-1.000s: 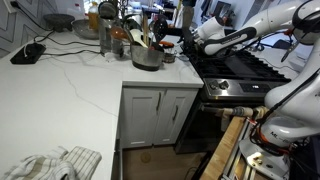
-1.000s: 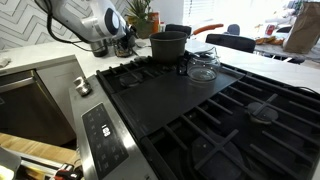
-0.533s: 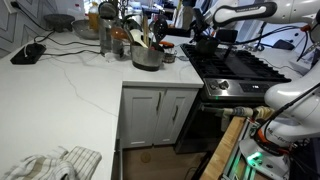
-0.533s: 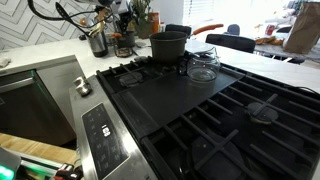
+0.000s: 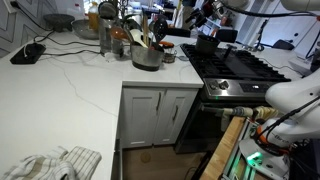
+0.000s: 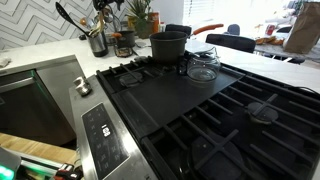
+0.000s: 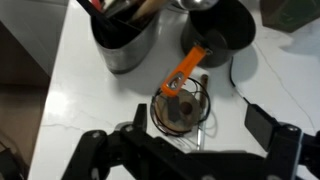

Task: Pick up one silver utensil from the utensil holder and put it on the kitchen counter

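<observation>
— Where is the utensil holder?
— It sits on the kitchen counter, at the counter's corner. The stove is just beside the holder, and utensils stick up out of it.
— And the gripper?
— It hangs above the counter, near the holder. In the wrist view its fingers are spread wide and clasp nothing. Just beside the holder stands what looks like a small dark saucepan with an orange handle, but that part is blurred.

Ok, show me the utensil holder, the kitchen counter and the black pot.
utensil holder (image 5: 147,57), exterior view, its metal side wall.
kitchen counter (image 5: 70,95), exterior view, bare white top.
black pot (image 6: 168,48), exterior view, its side wall.
</observation>
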`<action>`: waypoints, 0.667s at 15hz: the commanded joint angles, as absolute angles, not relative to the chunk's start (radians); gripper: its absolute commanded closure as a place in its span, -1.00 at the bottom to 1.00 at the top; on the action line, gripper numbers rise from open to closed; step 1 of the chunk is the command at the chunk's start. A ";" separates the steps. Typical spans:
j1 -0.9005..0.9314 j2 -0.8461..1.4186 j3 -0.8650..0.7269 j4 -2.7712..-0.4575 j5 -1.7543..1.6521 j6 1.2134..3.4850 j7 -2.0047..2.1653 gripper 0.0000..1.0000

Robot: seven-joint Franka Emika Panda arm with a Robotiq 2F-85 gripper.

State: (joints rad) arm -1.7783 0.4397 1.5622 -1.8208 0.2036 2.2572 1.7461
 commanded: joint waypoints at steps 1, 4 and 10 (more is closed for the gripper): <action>-1.964 0.284 1.708 -1.870 0.367 2.066 1.628 -1.00; -2.084 0.375 1.895 -1.898 0.192 1.970 1.604 -1.00; -2.005 0.320 1.808 -1.854 0.271 1.995 1.641 -1.00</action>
State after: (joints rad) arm -2.0004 0.3342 1.8114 -1.8585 0.2548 2.0011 1.6530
